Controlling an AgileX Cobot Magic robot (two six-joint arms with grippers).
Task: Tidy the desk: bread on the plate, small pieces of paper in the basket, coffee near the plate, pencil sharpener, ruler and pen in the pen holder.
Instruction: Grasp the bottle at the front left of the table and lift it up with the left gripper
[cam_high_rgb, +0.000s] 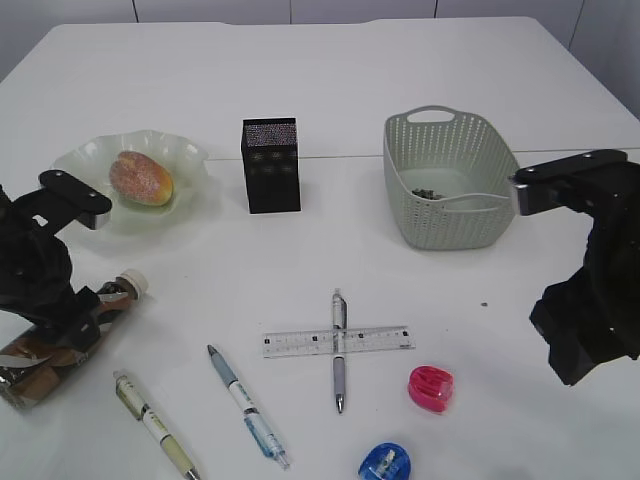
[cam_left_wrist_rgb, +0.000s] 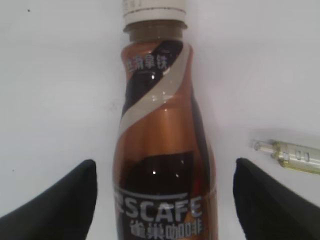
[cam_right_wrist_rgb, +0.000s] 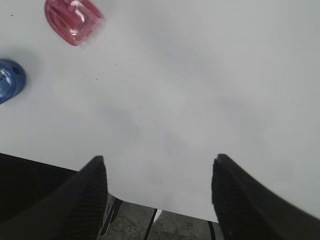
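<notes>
Left wrist view looks straight down a brown coffee bottle (cam_left_wrist_rgb: 162, 150) lying on the white surface (cam_high_rgb: 420, 60), with the left end effector (cam_left_wrist_rgb: 165, 200) spread wide on either side of it, fingers clear of the bottle. Taking the black pen holder (cam_high_rgb: 270, 165) as the mark: the plate (cam_high_rgb: 185, 155) with the bread (cam_high_rgb: 140, 178) sits to its left, the basket (cam_high_rgb: 450, 180) to its right, and the ruler (cam_high_rgb: 338, 342) crossed by a pen (cam_high_rgb: 339, 350) lies in front of it. Further front-right are the pink sharpener (cam_high_rgb: 431, 388) and blue sharpener (cam_high_rgb: 385, 462). The right end effector (cam_right_wrist_rgb: 157, 200) hangs apart, holding nothing.
</notes>
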